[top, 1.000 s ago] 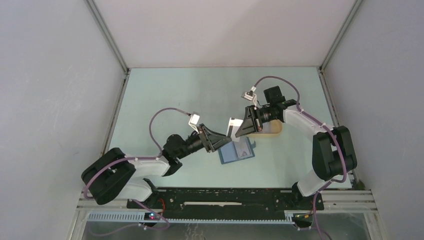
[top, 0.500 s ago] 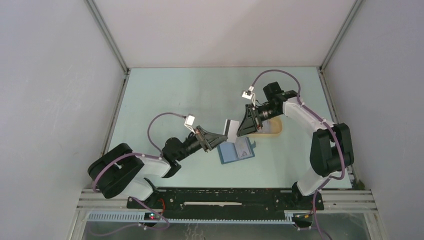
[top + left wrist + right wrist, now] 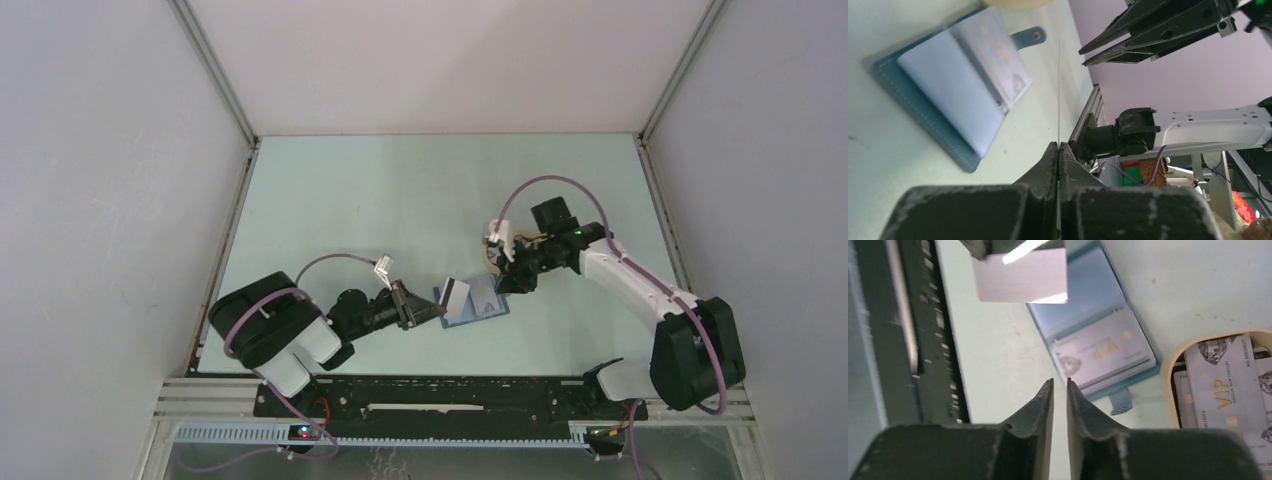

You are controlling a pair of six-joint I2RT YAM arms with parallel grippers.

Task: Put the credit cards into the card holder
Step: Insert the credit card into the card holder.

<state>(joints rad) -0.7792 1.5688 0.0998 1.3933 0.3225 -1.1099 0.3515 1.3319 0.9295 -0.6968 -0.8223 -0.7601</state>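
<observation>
**Left gripper** (image 3: 1058, 146): clamped on one credit card (image 3: 1020, 276) with a black stripe across its pale face. The card hangs above the card holder (image 3: 1093, 305), probably lined up for a pocket.

**Card holder**: lies open on the worktop (image 3: 1008, 370). A pocketed card (image 3: 1108, 352) reads "VIP".

**Right gripper** (image 3: 1059, 385): narrow gap, empty.

**Beige tray** (image 3: 1166, 375): holds spare cards (image 3: 1223, 385) printed "VIP" and "MALLON NEW CENTURY".

The scene is being lit evenly and softly from above, with only faint shadows being cast on the pale table (image 3: 400, 190). In the left wrist view the left gripper (image 3: 1058, 146) is being rendered soft and grainy near the lens, and the card (image 3: 1059, 90) it clamps is being reduced to a hairline. In the right wrist view glare is being thrown along that card's edges, and the dark rail (image 3: 903, 330) is being blurred, possibly by defocus.
</observation>
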